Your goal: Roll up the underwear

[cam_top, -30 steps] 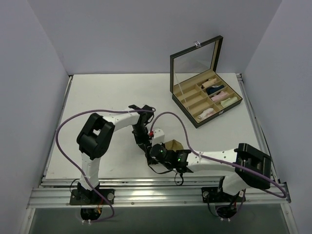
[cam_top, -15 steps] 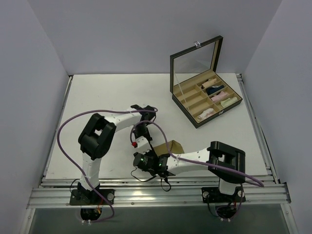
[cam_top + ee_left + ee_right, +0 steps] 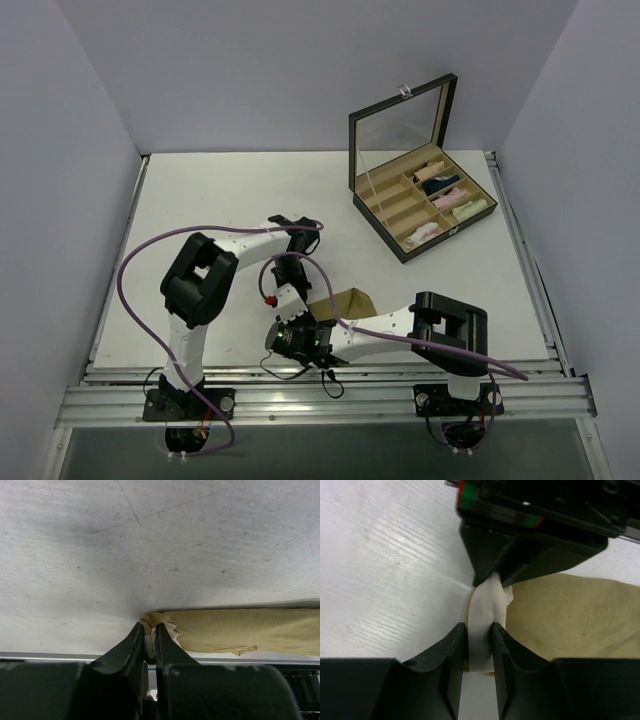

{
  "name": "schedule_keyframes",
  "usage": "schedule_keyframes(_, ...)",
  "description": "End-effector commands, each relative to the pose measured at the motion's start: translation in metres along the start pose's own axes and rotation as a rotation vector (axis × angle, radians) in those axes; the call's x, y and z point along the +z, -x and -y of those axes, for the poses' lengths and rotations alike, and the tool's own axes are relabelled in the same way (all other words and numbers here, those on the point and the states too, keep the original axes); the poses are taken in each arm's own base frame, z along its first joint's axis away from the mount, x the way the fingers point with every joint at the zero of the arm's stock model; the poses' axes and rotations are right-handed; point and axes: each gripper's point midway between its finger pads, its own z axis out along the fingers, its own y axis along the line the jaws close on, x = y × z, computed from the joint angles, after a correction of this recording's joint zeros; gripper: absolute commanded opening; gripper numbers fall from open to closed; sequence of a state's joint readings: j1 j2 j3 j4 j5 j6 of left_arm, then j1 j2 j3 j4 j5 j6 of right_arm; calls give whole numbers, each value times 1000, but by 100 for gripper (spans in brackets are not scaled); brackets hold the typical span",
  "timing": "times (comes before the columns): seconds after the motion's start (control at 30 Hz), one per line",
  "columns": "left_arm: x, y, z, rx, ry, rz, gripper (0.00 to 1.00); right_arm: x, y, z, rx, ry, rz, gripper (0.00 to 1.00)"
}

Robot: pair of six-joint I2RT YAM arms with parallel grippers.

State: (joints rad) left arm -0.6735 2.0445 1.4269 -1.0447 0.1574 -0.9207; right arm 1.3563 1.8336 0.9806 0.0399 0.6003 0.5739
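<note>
The tan-beige underwear (image 3: 348,301) lies partly flat on the table near the front edge. My left gripper (image 3: 150,634) is shut on its left corner, where the tan cloth (image 3: 240,627) bunches with the paler band. My right gripper (image 3: 479,632) is shut on the same pale band (image 3: 487,597), facing the left gripper's fingers (image 3: 495,565), with tan cloth (image 3: 570,615) spread to the right. In the top view the left gripper (image 3: 292,298) and the right gripper (image 3: 302,325) meet at that corner. A white and pink cloth (image 3: 422,232) lies in a front compartment of the box.
An open dark box (image 3: 400,130) with a mirrored lid stands at the back right; its compartments hold a navy roll (image 3: 440,183), a mint-green roll (image 3: 470,208) and other rolls. The right arm's elbow (image 3: 448,320) lies low along the front rail (image 3: 300,385).
The right arm has swung left along the front edge, and its gripper has come down to the cloth's left corner. The left gripper has hardly moved.
</note>
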Motion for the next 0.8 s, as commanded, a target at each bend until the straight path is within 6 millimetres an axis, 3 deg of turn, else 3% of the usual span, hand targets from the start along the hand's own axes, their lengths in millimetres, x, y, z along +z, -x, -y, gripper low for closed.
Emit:
schedule_keyframes(0.0,11,4,-26,-14,137,16,6,0,-41,22,-39,-72,-108,20)
schedule_keyframes(0.1,-4,13,-36,-84,107,44,13,-1,-47,18,9,-50,-116,1)
schedule_keyframes(0.17,-23,28,-42,-161,13,78,22,-4,-58,13,55,10,-132,0)
schedule_keyframes(0.2,-21,27,-50,-193,1,69,24,-7,-44,0,129,80,-83,0)
schedule_keyframes(0.23,-27,30,-53,-216,-26,81,29,-9,-43,-4,164,123,-77,0)
schedule_keyframes(0.27,-41,36,-53,-230,-75,126,31,-10,-62,-1,187,160,-121,0)
schedule_keyframes(0.3,-42,39,-62,-254,-78,133,34,-13,-46,-11,299,237,-78,0)
schedule_keyframes(0.33,-46,40,-66,-263,-87,150,37,-11,-46,-8,356,266,-78,0)
schedule_keyframes(0.37,-54,43,-65,-264,-122,180,37,-13,-68,-1,376,289,-118,0)
schedule_keyframes(0.43,-53,40,-69,-268,-123,184,39,-16,-60,-3,470,343,-83,0)
schedule_keyframes(0.63,-50,34,-61,-268,-203,189,39,-11,-70,10,606,401,-90,0)
schedule_keyframes(0.77,-52,34,-34,-203,-359,213,40,-7,-78,13,659,414,-111,0)
